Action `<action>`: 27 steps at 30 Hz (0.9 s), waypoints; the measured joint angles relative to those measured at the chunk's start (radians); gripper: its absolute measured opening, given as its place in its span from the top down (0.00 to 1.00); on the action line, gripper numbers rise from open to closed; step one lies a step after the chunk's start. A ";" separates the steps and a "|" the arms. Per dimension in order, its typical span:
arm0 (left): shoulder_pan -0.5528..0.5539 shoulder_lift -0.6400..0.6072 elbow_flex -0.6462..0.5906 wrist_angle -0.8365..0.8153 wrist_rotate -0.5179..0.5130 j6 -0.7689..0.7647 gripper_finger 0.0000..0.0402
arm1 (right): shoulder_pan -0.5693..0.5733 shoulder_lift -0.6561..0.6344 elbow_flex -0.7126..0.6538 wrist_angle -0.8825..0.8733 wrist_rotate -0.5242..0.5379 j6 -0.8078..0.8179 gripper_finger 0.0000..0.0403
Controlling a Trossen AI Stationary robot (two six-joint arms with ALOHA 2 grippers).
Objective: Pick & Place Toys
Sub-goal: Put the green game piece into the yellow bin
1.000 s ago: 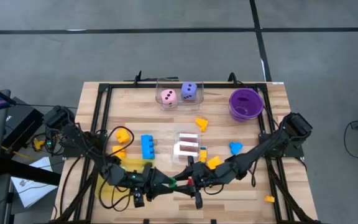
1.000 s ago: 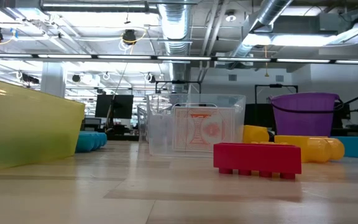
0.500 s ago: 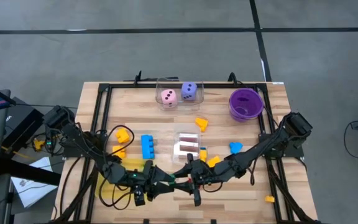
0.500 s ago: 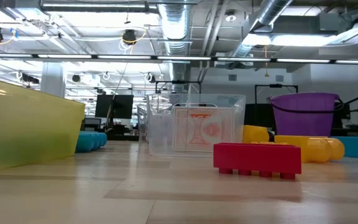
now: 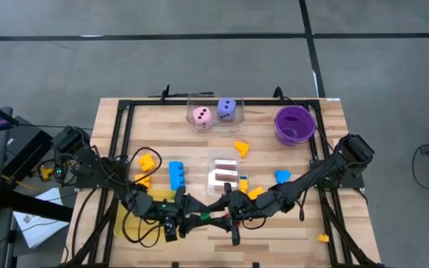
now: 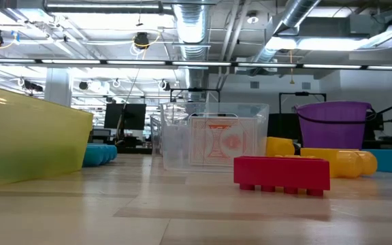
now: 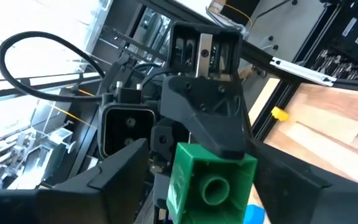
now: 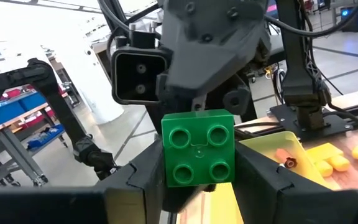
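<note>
Both claws meet nose to nose over the desk's (image 5: 334, 134) near edge. The right claw (image 5: 223, 215) is pinching the green brick (image 8: 198, 147), studs facing its own camera, fingers pressed on either flank. The left claw (image 5: 187, 221) sits right up against that same brick; its fingers are spread to either side of it in the left wrist view, and whether they actually touch the brick I cannot tell.

Around them: the yellow tray (image 5: 129, 217) lies just under the left arm, with a small orange piece (image 8: 282, 156) inside it. The blue brick (image 5: 177, 175) and a yellow piece (image 5: 148, 160) sit just beyond the left arm. The clear box with cards (image 5: 226, 176) stands right behind the two claws. A red brick (image 6: 282, 174) rests on the desk in the low view. Farther back, the pink die (image 5: 202, 115) and purple die (image 5: 227, 109) sit in their clear box, and the purple bowl (image 5: 295, 123) stands at the far right corner.
</note>
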 joint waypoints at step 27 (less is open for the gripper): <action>-0.001 0.000 0.000 -0.001 0.002 -0.027 0.63 | 0.006 -0.002 0.001 0.001 0.000 -0.047 0.50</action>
